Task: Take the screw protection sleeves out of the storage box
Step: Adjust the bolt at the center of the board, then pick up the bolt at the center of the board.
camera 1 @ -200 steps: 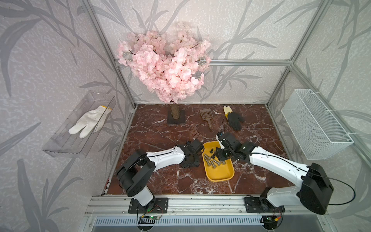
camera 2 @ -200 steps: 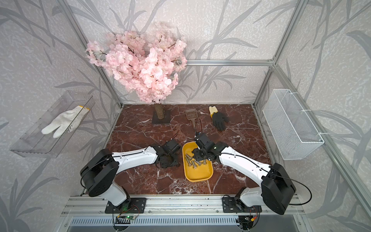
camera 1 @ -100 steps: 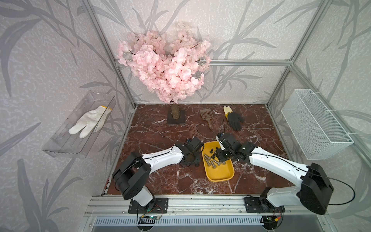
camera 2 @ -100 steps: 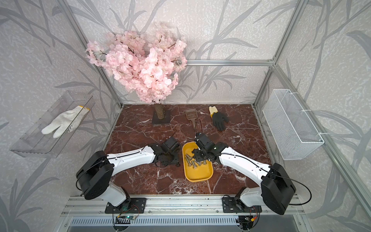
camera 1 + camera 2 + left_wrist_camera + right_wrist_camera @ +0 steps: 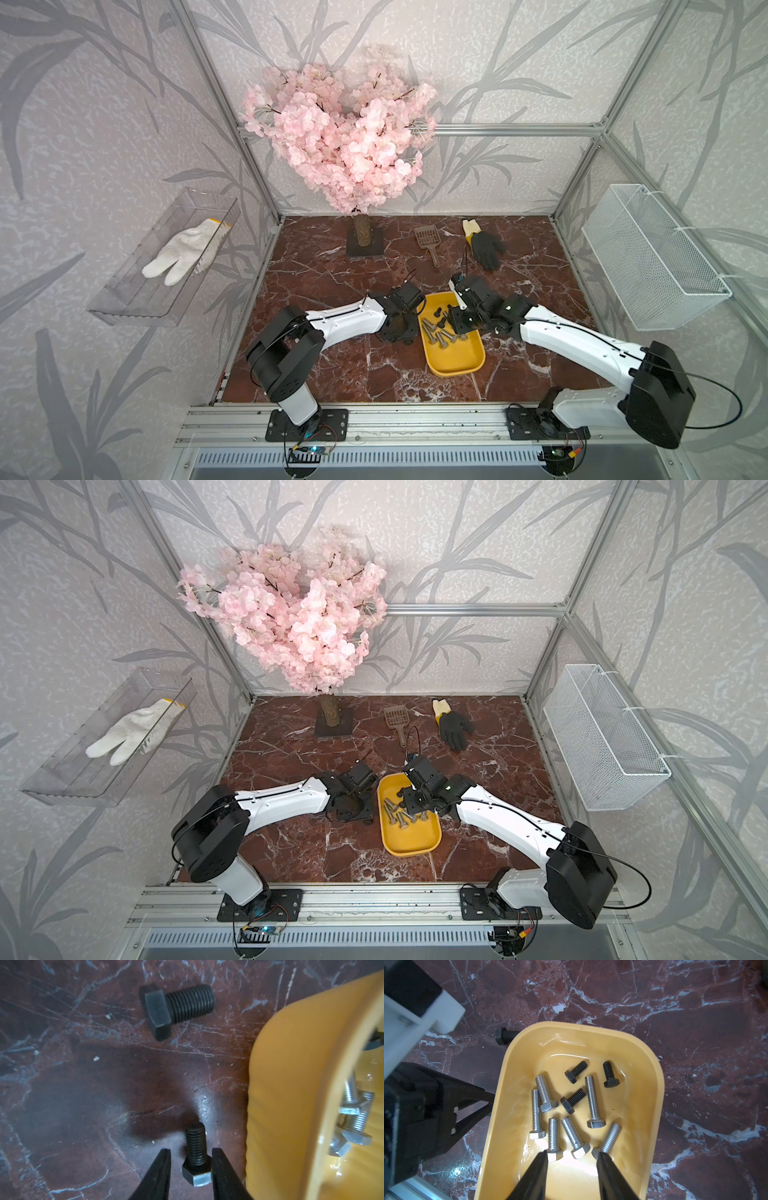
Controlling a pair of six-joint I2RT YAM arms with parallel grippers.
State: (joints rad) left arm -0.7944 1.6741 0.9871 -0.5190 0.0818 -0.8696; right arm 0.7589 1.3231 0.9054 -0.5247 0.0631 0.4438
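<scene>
While three black screw protection sleeves (image 5: 575, 1071) lie among the silver bolts (image 5: 592, 1101) toward one end of the yellow storage box (image 5: 657, 1084), the right gripper (image 5: 572, 1152) hangs over the bolts with its fingers apart and nothing between them. Just outside the box, the left gripper (image 5: 190, 1149) sits low over the marble tabletop (image 5: 83, 1095), fingers parted around a fourth sleeve (image 5: 196, 1153) lying flat on the stone. A fifth sleeve (image 5: 178, 1007) lies loose beyond it, clear of the box wall.
</scene>
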